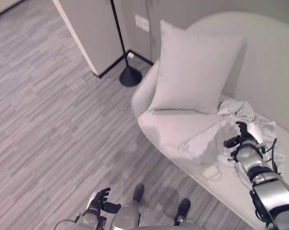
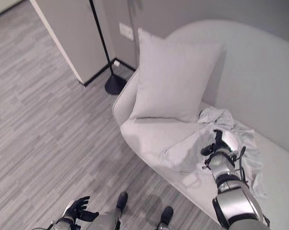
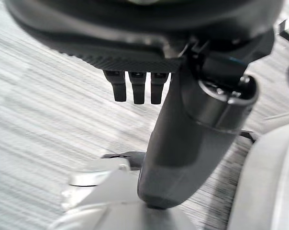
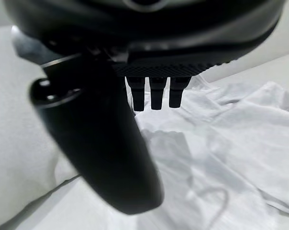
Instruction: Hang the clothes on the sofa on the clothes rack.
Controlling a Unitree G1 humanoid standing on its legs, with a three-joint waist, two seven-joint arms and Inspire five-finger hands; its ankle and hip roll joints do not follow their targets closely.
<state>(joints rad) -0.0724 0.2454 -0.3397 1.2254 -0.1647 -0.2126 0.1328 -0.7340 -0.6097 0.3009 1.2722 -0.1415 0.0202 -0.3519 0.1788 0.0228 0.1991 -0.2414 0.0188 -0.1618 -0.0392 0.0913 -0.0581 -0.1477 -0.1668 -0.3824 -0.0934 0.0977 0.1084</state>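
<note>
A pale crumpled garment (image 1: 206, 139) lies on the seat of the light sofa (image 1: 168, 127), in front of a large cushion. My right hand (image 1: 241, 140) hovers right over the garment's middle; in the right wrist view its fingers (image 4: 156, 93) are straight above the white cloth (image 4: 240, 134) and hold nothing. My left hand (image 1: 101, 199) hangs low by my side over the floor, fingers relaxed, thumb (image 3: 183, 143) apart, empty.
A big square cushion (image 1: 194, 69) leans on the sofa's back. A black pole on a round base (image 1: 130, 76) stands on the wood floor by the sofa's end, next to a grey cabinet (image 1: 94, 33). Open floor lies to the left.
</note>
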